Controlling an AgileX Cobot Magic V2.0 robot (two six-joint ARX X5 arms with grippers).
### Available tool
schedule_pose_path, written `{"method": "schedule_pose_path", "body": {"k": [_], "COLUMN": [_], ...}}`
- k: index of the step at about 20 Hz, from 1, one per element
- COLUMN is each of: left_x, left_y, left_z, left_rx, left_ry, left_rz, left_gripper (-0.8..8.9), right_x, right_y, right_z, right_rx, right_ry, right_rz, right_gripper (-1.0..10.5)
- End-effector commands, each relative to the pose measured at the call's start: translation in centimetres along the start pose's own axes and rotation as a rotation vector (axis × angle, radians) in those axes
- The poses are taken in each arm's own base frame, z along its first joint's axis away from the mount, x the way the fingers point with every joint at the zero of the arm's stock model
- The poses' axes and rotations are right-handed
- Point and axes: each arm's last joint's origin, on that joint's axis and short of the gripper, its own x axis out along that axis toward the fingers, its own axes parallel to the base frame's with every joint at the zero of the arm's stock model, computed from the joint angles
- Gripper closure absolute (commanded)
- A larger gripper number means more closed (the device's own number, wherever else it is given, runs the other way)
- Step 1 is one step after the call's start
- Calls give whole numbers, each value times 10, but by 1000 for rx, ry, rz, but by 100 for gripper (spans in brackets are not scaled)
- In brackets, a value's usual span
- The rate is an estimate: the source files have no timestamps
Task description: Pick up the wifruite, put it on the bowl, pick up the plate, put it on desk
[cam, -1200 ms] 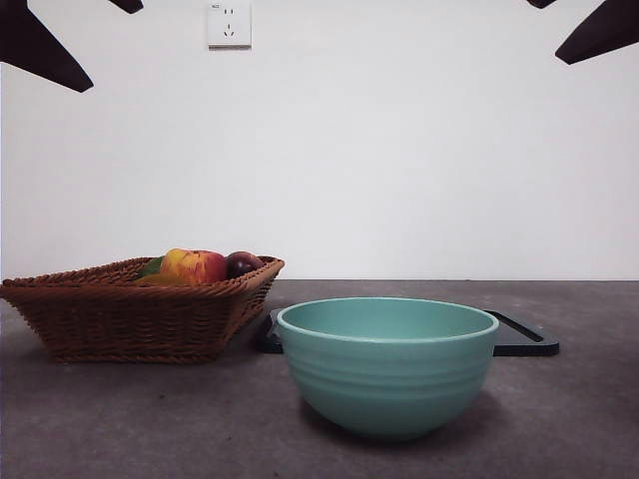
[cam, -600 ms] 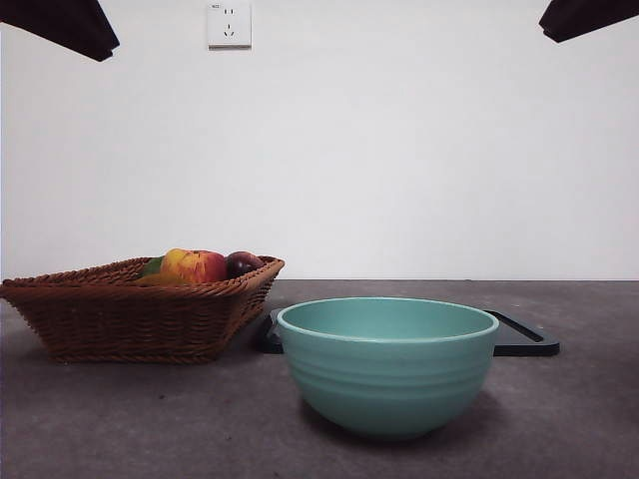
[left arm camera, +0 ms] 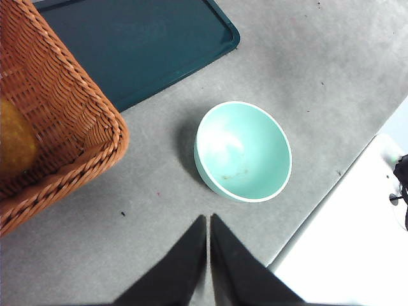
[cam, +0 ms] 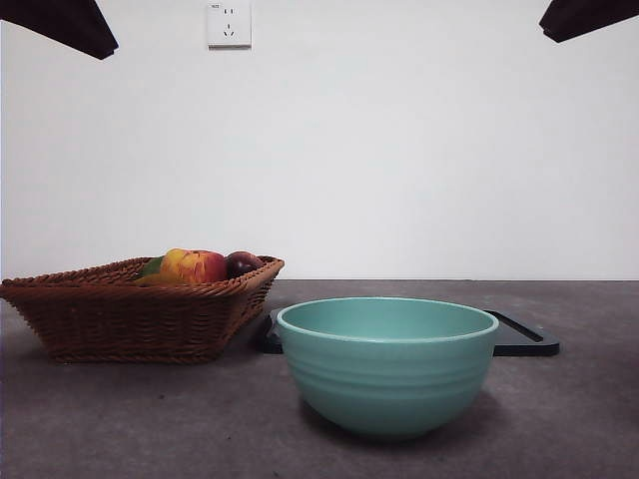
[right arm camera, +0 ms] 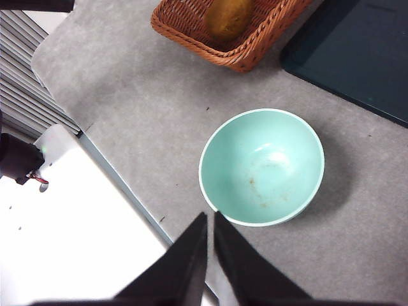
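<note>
Still, wifruite (right arm camera: 227,17) inside basket (right arm camera: 255,44)

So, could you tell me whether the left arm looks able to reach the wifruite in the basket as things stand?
Probably yes: the wifruite lies uncovered in the open-topped wicker basket, and the left end effector hangs above the desk with nothing between.

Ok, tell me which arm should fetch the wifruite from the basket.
Hard to call, perhaps left: both claws hang high, and its view shows the wifruite in the basket closer and larger.
</note>
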Motion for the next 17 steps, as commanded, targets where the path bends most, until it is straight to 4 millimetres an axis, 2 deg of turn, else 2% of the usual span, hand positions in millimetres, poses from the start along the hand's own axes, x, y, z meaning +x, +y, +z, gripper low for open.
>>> {"method": "schedule_pose_path", "body": {"k": [1, 4, 6, 8, 11, 14, 17], "left_x": [0, -3, -16, -36, -77, -101, -101], "left_y": [-1, -3, -4, -4, -3, -4, 1], "left_z": [3, 3, 5, 12, 19, 4, -27], "left_rx": [16, 27, 103, 205, 293, 363, 349], "left_ry": [-7, -28, -111, -291, -611, -816, -927], "left_rz": [-5, -5, 49, 138, 315, 487, 670], "left_gripper": [805, 806, 805, 805, 806, 806, 806], "right_x": [-2, -2, -2, -2, -2, -2, -2], "right_y": [3, 3, 3, 3, 3, 3, 3], "right_z": [4, 4, 4, 4, 4, 4, 4], "right_rx": [-24, -24, -24, -25, -25, -25, -25], "right_ry": [-14, -14, -14, -15, -15, -15, -15], "right_rz": [10, 10, 11, 10, 10, 10, 10], "right_gripper": [939, 939, 939, 939, 939, 939, 939]}}
